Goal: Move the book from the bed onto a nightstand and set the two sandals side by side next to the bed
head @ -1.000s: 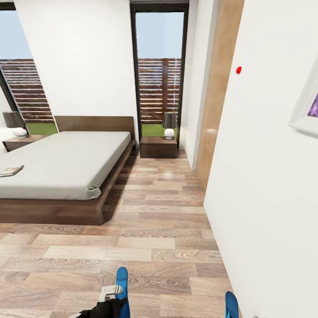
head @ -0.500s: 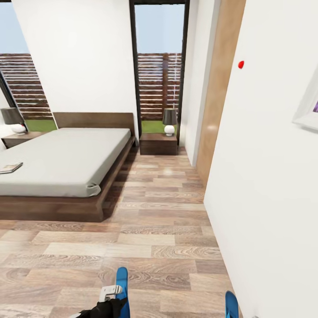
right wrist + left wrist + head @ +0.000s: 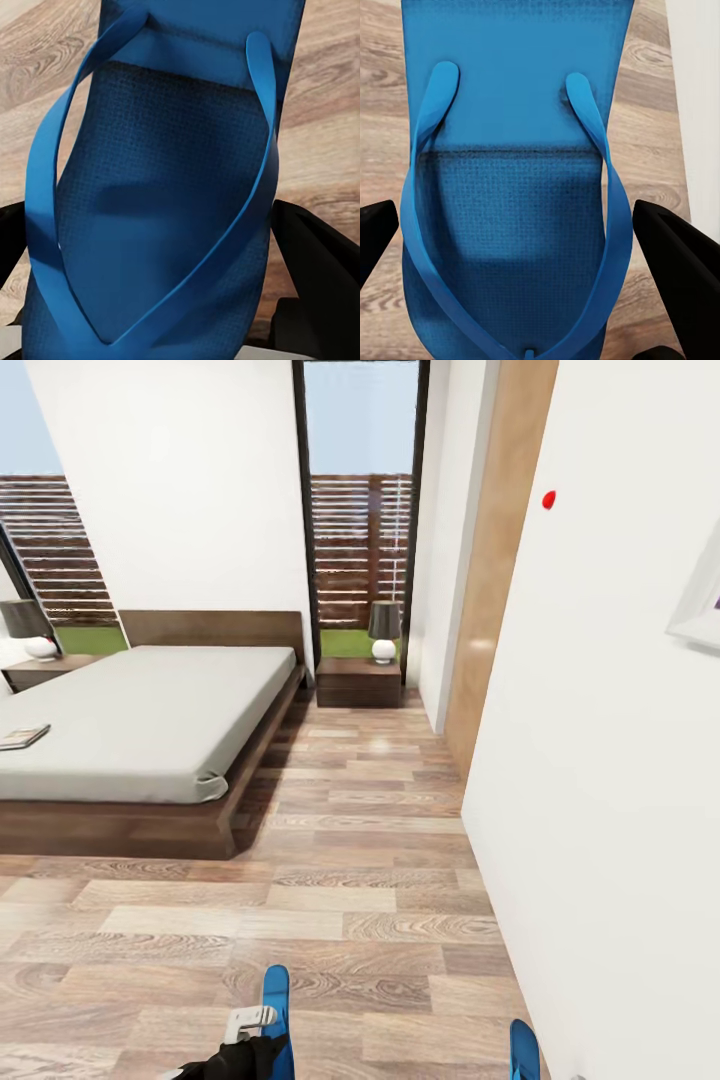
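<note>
Each of my hands holds one of the two blue sandals above the wood floor. The left gripper (image 3: 521, 247) is shut on one sandal (image 3: 510, 187), whose tip (image 3: 276, 1000) rises at the head view's lower edge. The right gripper (image 3: 169, 247) is shut on the other sandal (image 3: 172, 187), and its tip (image 3: 523, 1050) pokes up near the wall. Ahead on the left stands the bed (image 3: 150, 720). The book (image 3: 22, 737) lies on its mattress at the far left. One nightstand (image 3: 358, 685) stands right of the headboard, another nightstand (image 3: 40, 672) left of it.
A white wall (image 3: 600, 760) with a framed picture (image 3: 700, 605) runs close along my right. A wooden door panel (image 3: 495, 580) stands farther on. Each nightstand carries a lamp (image 3: 384, 632). A wide strip of plank floor (image 3: 350, 840) lies between bed and wall.
The whole head view has shifted a little, so the bed, nightstand and wall mark sit slightly higher in the picture. Both sandals stay held as before.
</note>
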Robot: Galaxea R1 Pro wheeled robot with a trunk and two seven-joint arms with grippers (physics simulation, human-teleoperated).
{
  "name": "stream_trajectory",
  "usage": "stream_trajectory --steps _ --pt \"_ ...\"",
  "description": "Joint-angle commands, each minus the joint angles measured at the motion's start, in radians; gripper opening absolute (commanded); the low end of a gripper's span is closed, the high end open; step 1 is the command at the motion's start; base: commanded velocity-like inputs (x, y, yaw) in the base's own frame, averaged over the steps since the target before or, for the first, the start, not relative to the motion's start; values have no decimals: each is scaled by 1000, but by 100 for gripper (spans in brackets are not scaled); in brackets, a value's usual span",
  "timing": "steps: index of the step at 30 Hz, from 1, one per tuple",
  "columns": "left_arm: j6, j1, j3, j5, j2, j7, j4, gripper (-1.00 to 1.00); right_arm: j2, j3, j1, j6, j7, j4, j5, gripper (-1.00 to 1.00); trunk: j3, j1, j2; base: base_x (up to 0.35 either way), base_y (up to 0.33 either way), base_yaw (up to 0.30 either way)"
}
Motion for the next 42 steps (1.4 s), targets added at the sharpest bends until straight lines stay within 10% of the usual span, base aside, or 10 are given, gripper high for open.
stream_trajectory --steps 1,20,42 --pt "-2 -1 7 -6 0 -5 1 -100 0 -7 0 10 5 -1 -5 -100 -2 0 0 0 0 0" --pt "-2 -1 7 -6 0 -4 1 -100 0 -7 0 10 5 -1 -5 -100 -14 0 0 13 0 0" --pt "-2 -1 7 -6 0 -1 1 -100 0 -7 0 9 3 0 -5 -100 -14 0 0 309 0 0"
